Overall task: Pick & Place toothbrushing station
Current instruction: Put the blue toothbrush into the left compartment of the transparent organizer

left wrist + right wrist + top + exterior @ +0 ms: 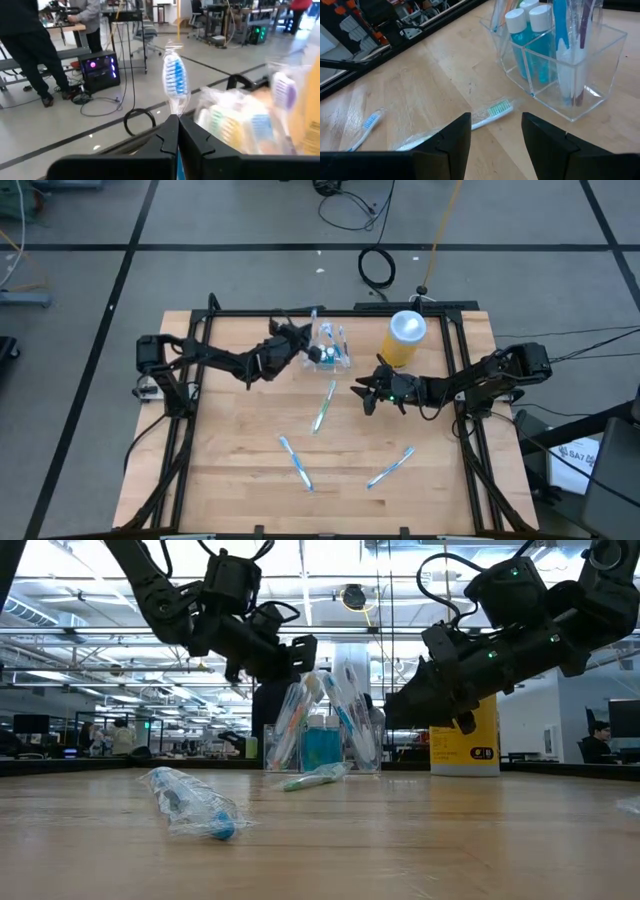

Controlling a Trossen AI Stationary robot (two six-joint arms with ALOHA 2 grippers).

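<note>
The toothbrushing station is a clear plastic holder at the table's far middle. It holds two blue bottles and several wrapped toothbrushes. My left gripper is just left of it, shut on a wrapped toothbrush with blue bristles. My right gripper stands open to the near right of the holder, to the right of a green-bristled toothbrush that lies flat on the table. My left gripper pinches the wrapped toothbrush between its two fingers at the neck just below the head. The fingers come roughly level from the table's left. The head sticks out past the fingertips, clear of the table; the handle is hidden behind the fingers.
A yellow jar with a white lid stands right of the holder. Two more wrapped toothbrushes lie toward the table's near edge. Black frame rails run along the table's sides. People stand in the room beyond.
</note>
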